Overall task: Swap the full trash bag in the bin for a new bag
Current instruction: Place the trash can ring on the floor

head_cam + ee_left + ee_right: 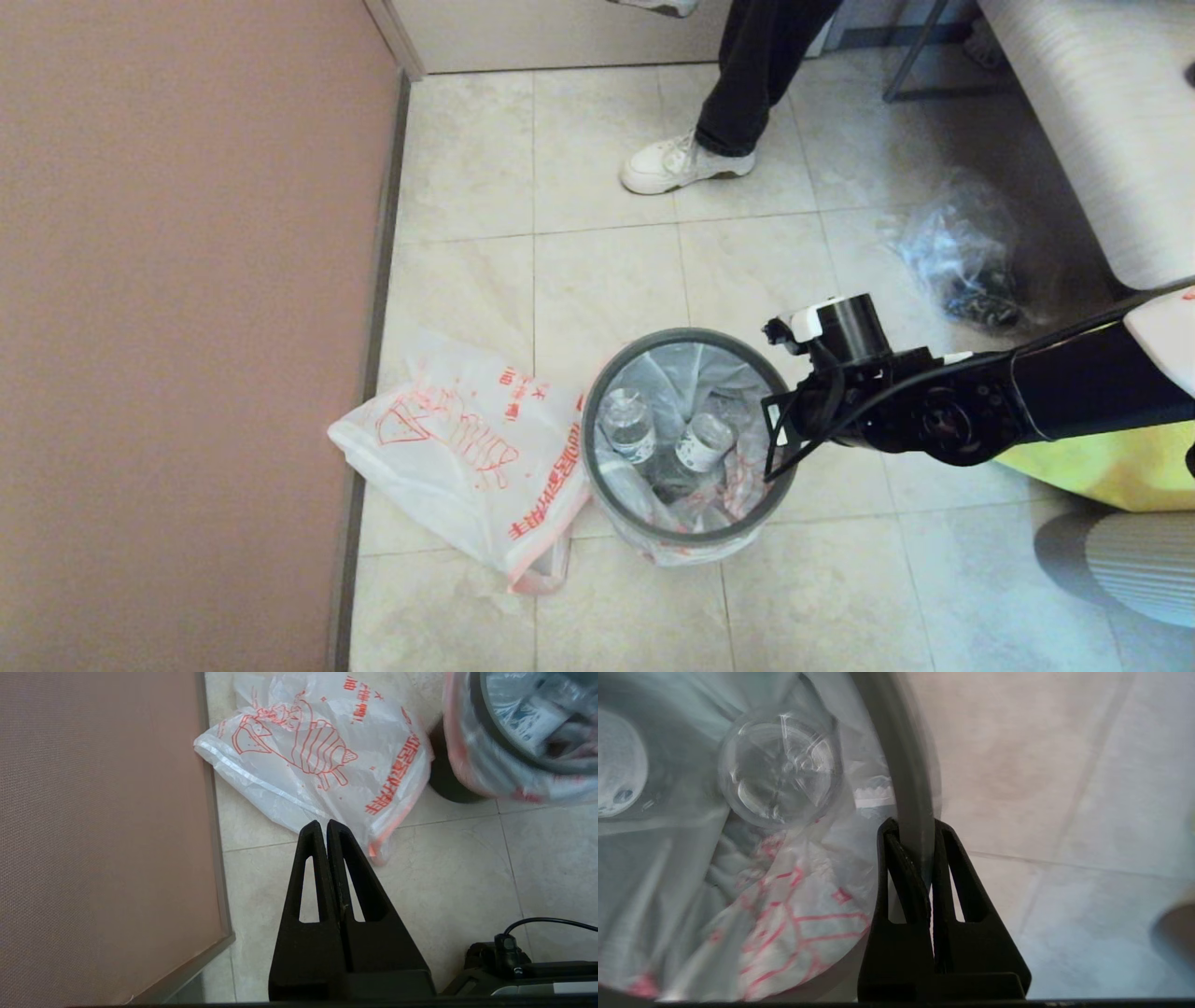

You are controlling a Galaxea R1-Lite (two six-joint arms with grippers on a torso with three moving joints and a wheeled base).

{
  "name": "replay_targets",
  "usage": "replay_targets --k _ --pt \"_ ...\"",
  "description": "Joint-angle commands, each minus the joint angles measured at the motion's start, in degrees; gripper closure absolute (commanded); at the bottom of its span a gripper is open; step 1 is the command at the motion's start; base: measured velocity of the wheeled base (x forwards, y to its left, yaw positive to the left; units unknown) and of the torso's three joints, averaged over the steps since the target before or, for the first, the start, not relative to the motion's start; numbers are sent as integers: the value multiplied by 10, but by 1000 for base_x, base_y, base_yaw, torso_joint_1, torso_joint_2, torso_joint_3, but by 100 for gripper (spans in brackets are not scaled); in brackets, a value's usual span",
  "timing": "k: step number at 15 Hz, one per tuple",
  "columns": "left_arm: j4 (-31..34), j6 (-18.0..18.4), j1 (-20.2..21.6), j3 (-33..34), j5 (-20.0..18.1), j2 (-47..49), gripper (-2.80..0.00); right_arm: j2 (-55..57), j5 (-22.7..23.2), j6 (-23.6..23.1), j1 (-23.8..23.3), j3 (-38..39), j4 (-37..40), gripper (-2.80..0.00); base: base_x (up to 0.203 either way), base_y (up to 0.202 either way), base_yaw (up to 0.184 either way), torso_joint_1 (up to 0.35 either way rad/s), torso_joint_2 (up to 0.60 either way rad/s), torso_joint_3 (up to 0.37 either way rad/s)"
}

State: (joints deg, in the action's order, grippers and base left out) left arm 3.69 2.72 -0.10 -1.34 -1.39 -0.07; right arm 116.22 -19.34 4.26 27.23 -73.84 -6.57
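Fingers of the right gripper (pixel 915 833) are pinched on the bin (pixel 607 485)'s ring rim (pixel 906 765); next, it must be lifted off so the full trash bag (pixel 691 439) is freed. Left gripper (pixel 324 828) is parked, fingers closed on nothing.

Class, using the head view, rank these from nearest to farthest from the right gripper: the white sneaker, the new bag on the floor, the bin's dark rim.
1. Dark rim, clamped by the right gripper.
2. New bag, beyond the bin's far side.
3. White sneaker, at the top.

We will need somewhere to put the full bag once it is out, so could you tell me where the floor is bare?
Bare tiles lie between the bin and the shoe. Left is crowded: the new bag reaches the wall.
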Motion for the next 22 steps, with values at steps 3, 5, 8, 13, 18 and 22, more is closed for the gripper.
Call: replay_targets --k 3,5,8,13,18,22 --pt "0 0 0 0 0 1 0 -34 -10 1 8 3 15 0 0 0 0 0 0 0" --pt "0 0 0 0 0 1 0 -43 -10 1 13 2 38 0 0 0 0 0 0 0" --pt "0 0 0 0 0 1 0 -42 -12 2 16 1 82 0 0 0 0 0 0 0" --pt "0 0 0 0 0 1 0 -30 -11 3 14 2 83 0 0 0 0 0 0 0" --pt "0 0 0 0 0 1 0 -32 -13 3 5 11 82 -280 0 0 0 0 0 0" --pt "0 0 0 0 0 1 0 -30 -14 4 2 15 79 -280 0 0 0 0 0 0"
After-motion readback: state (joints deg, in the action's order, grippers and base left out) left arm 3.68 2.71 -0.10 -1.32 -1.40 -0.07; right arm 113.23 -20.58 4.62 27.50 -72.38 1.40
